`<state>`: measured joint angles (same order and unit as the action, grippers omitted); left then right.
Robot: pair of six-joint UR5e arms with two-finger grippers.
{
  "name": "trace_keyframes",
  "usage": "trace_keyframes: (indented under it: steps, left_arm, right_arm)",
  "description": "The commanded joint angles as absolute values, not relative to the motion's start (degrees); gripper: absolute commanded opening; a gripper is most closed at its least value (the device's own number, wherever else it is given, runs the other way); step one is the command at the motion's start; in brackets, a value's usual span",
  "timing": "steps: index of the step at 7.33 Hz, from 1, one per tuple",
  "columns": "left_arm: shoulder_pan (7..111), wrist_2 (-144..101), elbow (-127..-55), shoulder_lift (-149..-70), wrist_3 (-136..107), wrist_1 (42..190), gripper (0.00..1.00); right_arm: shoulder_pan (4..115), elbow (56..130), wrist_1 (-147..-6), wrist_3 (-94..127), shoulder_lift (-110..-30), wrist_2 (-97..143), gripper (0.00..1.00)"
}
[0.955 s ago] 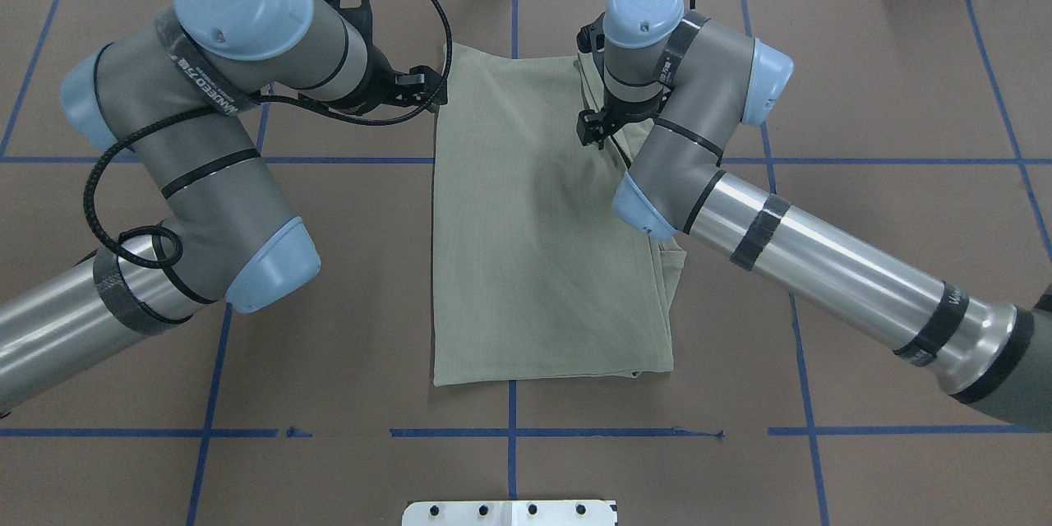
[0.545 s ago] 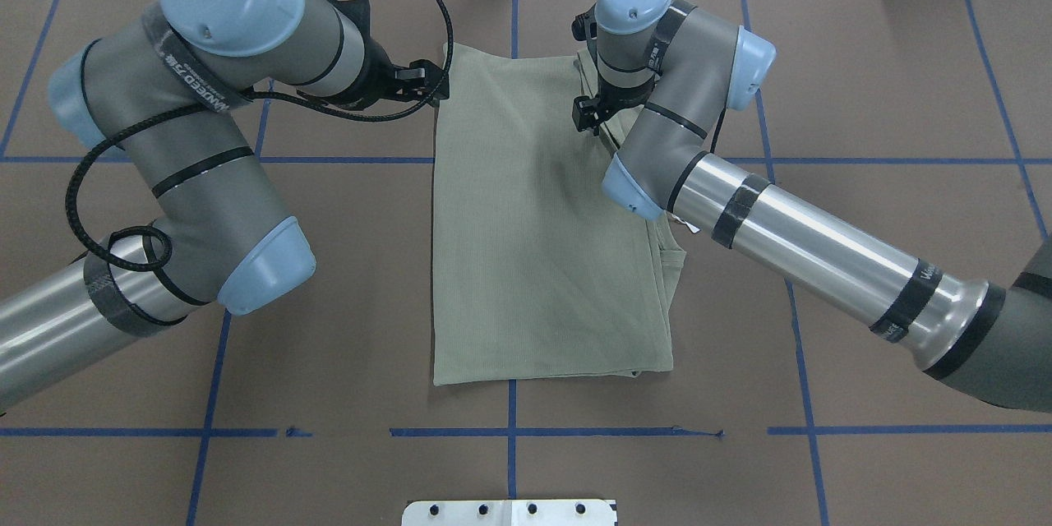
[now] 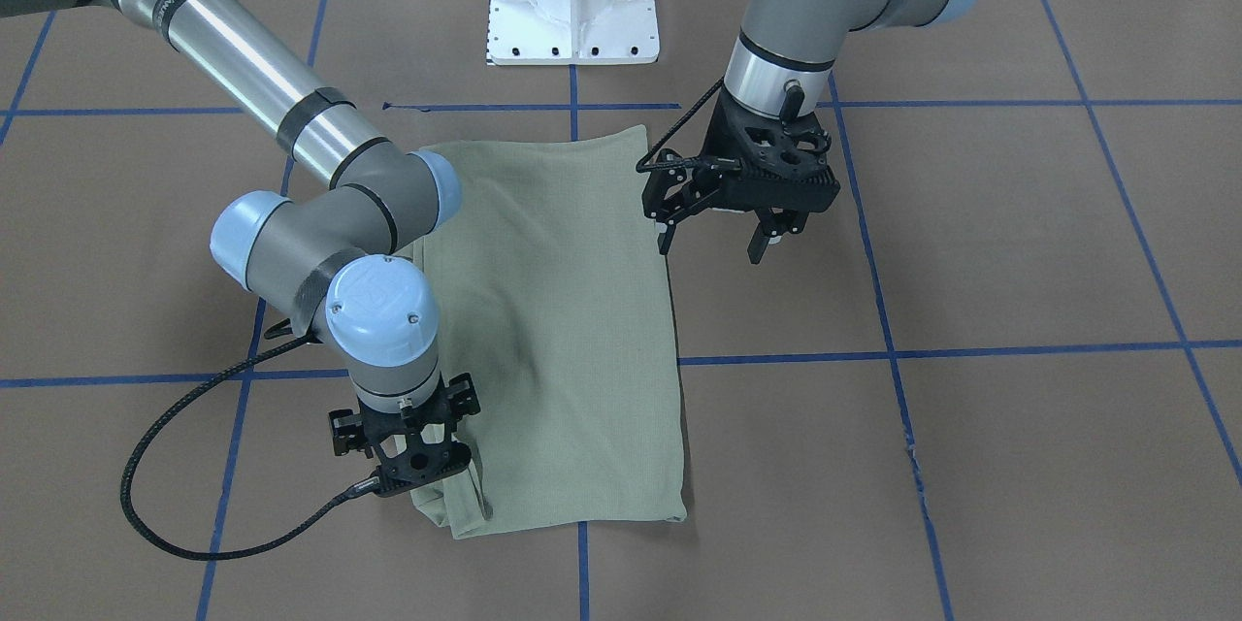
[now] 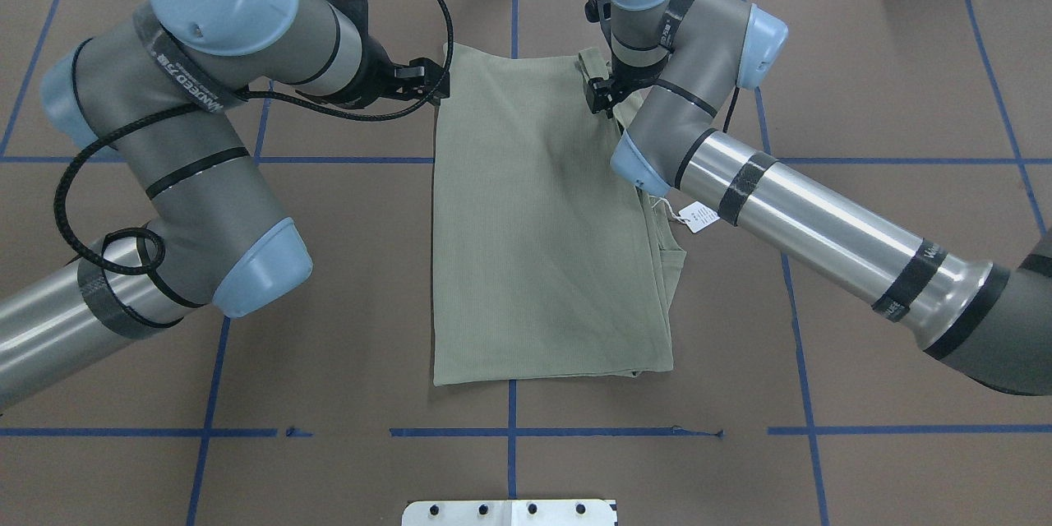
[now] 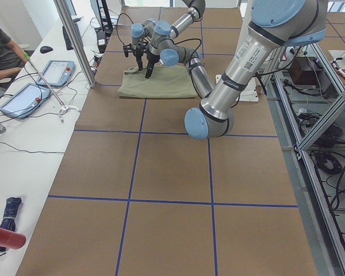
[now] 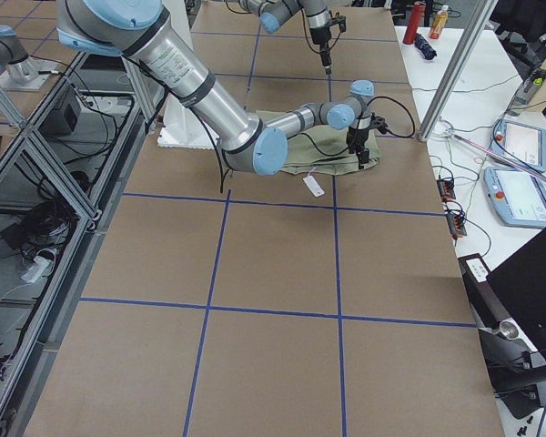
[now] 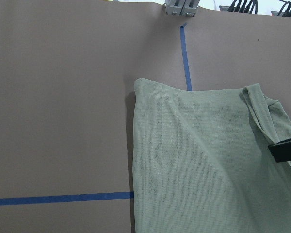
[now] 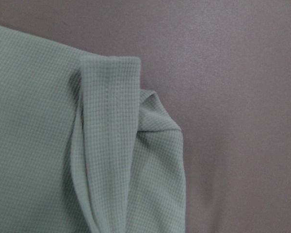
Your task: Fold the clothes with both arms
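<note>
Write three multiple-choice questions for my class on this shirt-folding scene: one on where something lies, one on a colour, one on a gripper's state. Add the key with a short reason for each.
1. Where is the white paper hang tag?
A. on the middle of the folded sage-green knit shirt
B. on the brown table, beside the shirt's right edge
C. in a gripper

2. What colour are the tape lines on the table?
A. red
B. yellow
C. blue

3. What state is the black two-finger left gripper in?
A. open, holding nothing
B. shut on the shirt
C. shut on the tag

Key:
1 B: the overhead view shows the tag on bare table just off the shirt.
2 C: every grid line is blue.
3 A: the front-facing view shows its fingers spread, with nothing between them.
</note>
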<state>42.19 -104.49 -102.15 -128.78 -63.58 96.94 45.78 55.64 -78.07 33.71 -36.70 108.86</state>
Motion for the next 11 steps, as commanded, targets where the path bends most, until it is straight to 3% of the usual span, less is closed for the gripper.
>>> trace_keyframes:
  steps: [1,8,10,11]
  left_arm:
    - [42.01,-104.50,-102.13,-128.85,-63.81,97.03,1.00]
    - [42.27,-104.50,-102.22,-128.76,-63.46,97.03,1.00]
    - [42.28,-104.50,-102.22,-128.67,-63.46,96.94,1.00]
    - [42.28,-104.50,-102.22,-128.67,-63.46,96.94,1.00]
  right_arm:
    - [46.49,54.49,-78.05,31.91,-37.26,108.98,1.00]
    - [48.60,53.88,-78.05,30.14,-32.98,110.39,1.00]
    - [47.90,48.72,-73.17,30.23,-30.59,110.13,1.00]
    - [47.73,42.43,-68.17,30.41,-28.24,109.95,1.00]
